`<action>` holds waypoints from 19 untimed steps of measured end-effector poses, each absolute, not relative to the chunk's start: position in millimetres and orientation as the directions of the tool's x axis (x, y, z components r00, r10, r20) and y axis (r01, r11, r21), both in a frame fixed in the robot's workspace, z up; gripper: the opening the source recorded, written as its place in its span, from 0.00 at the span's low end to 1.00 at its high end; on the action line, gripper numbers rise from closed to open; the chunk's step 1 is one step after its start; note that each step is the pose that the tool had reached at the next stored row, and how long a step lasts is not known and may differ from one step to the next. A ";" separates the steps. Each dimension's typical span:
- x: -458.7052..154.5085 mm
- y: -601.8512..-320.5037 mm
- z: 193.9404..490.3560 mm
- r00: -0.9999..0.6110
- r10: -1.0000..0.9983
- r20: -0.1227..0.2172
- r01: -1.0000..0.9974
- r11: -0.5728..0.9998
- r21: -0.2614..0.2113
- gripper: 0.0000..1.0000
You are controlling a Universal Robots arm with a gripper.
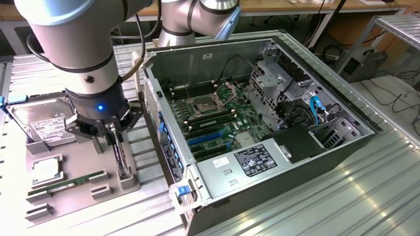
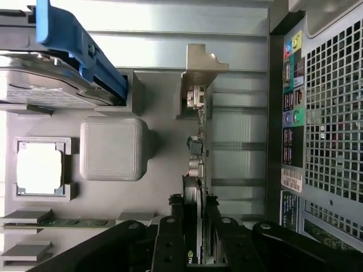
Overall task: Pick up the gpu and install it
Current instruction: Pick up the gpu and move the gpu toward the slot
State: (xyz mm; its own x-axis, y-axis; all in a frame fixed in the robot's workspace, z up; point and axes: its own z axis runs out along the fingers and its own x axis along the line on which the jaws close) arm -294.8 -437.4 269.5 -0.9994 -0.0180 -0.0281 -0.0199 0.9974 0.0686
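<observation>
In the exterior view the arm reaches down over a grey tray (image 1: 82,155) at that view's left. Its gripper (image 1: 110,140) is lowered onto the gpu (image 1: 122,160), which stands on edge in a slot at the tray's side nearest the case (image 1: 196,64). On the same tray lie a hard drive (image 1: 46,125), a cpu (image 1: 47,169) and a memory stick (image 1: 66,184), all apart from the gripper. The case lies open at the exterior view's right, with its motherboard (image 1: 210,118) bare and facing up. In the wrist view the gpu (image 2: 198,147) is seen edge-on, its silvery bracket (image 2: 201,68) at the end away from the gripper (image 2: 191,199). The two black fingers (image 2: 170,238) flank the card's near end and press against it from both sides, so the pincer is clamped on the gpu while the card sits in its tray (image 2: 161,136) slot. Beside it on the tray are a grey block (image 2: 110,148), the cpu (image 2: 38,167), the memory stick (image 2: 57,222) and the hard drive (image 2: 39,85) with a blue handle (image 2: 79,48). The case's perforated rear (image 2: 334,113) is just beside the tray.
</observation>
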 end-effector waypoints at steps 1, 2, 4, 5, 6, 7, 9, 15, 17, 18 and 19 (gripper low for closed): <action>-294.9 -437.5 273.6 -0.999 -0.018 -0.028 -0.020 0.997 0.068 0.26; -294.9 -437.5 278.0 -0.999 -0.018 -0.028 -0.020 0.997 0.069 0.26; -294.9 -437.4 289.4 -0.999 -0.018 -0.028 -0.020 0.997 0.069 0.26; -294.8 -437.5 294.1 -0.999 -0.018 -0.028 -0.020 0.997 0.069 0.26; -294.9 -437.5 299.0 -0.999 -0.018 -0.028 -0.020 0.997 0.068 0.26; -294.9 -437.5 303.6 -0.999 -0.018 -0.028 -0.020 0.997 0.069 0.26; -294.8 -437.6 316.0 -0.999 -0.018 -0.028 -0.020 0.997 0.069 0.26; -294.8 -439.5 344.9 -0.999 -0.018 -0.028 -0.020 0.997 0.069 0.26; -294.8 -440.7 353.9 -0.999 -0.018 -0.028 -0.020 0.997 0.069 0.26; -294.7 -441.4 359.2 -0.999 -0.018 -0.028 -0.020 0.997 0.069 0.26; -294.5 -442.0 363.3 -0.999 -0.018 -0.028 -0.020 0.997 0.069 0.26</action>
State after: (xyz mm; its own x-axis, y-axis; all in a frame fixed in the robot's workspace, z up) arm -294.5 -442.0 363.3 -0.9994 -0.0181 -0.0281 -0.0200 0.9974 0.0686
